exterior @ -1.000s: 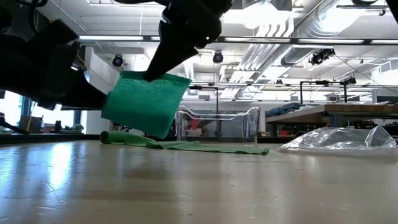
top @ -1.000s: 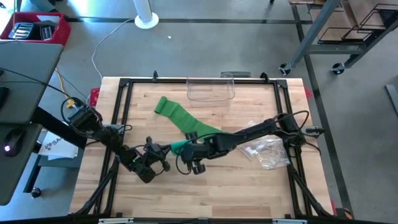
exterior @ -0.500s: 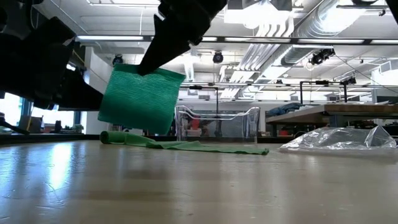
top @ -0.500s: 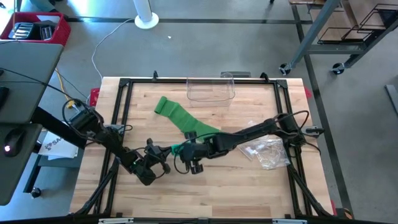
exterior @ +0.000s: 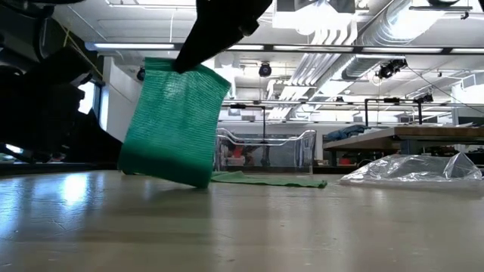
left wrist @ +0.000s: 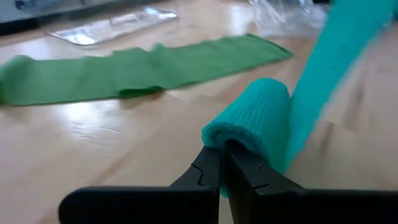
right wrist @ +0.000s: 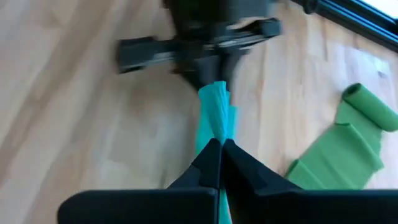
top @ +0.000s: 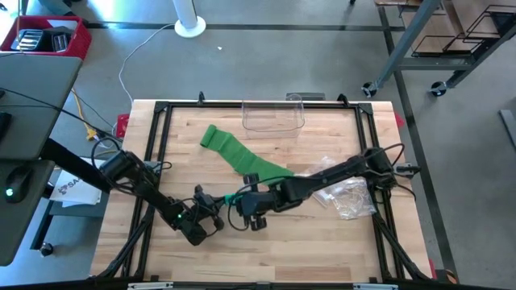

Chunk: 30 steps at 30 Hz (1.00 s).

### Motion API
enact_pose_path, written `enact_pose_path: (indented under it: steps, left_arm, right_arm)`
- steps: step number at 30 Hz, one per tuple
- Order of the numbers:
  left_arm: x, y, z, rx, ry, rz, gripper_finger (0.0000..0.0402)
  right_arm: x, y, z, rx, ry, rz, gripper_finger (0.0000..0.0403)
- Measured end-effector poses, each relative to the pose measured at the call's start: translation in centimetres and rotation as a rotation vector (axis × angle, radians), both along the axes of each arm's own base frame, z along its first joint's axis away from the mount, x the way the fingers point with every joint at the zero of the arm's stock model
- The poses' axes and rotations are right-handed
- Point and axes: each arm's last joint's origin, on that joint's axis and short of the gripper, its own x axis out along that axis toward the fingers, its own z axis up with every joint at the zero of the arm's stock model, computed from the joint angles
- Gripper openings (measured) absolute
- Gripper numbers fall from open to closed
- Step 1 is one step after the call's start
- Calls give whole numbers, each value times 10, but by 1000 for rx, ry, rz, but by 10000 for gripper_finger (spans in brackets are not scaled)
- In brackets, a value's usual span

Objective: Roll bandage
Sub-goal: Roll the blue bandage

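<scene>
Left gripper (left wrist: 222,163) pinches the rolled end, right gripper (right wrist: 219,151) pinches the strip of green mesh bandage (exterior: 172,121); risk: slack btwn them, roll loosens.

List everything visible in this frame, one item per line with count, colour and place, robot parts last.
bandage: two, one green, a long strip lying flat from the table's far left-centre toward the middle, the other teal-green, partly rolled between the two claws
clear container: one, transparent, far edge of the table at centre
plastic bag: one, clear and crumpled, right side of the table
table: one, light wood with a black frame
left claw: one, dark, shut on the rolled end of the teal-green bandage, near centre-left
right claw: one, dark, shut on the teal-green bandage strip just beside the roll
</scene>
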Motion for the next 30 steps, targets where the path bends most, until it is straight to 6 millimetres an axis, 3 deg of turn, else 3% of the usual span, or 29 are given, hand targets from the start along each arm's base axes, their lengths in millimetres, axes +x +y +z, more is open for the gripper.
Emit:
enact_pose_path:
  steps: [8, 21, 30]
  left_arm:
    - [11, -10, 2, 6, 30, -40, 1]
    - [8, -20, 5, -13, 3, -77, 1]
    - [5, -25, 5, -31, -3, -100, 1]
  right_arm:
    - [9, -29, -3, 52, 9, -27, 0]
    - [27, -52, -47, 111, 88, -86, 0]
    - [30, -65, -52, 143, 87, -152, 6]
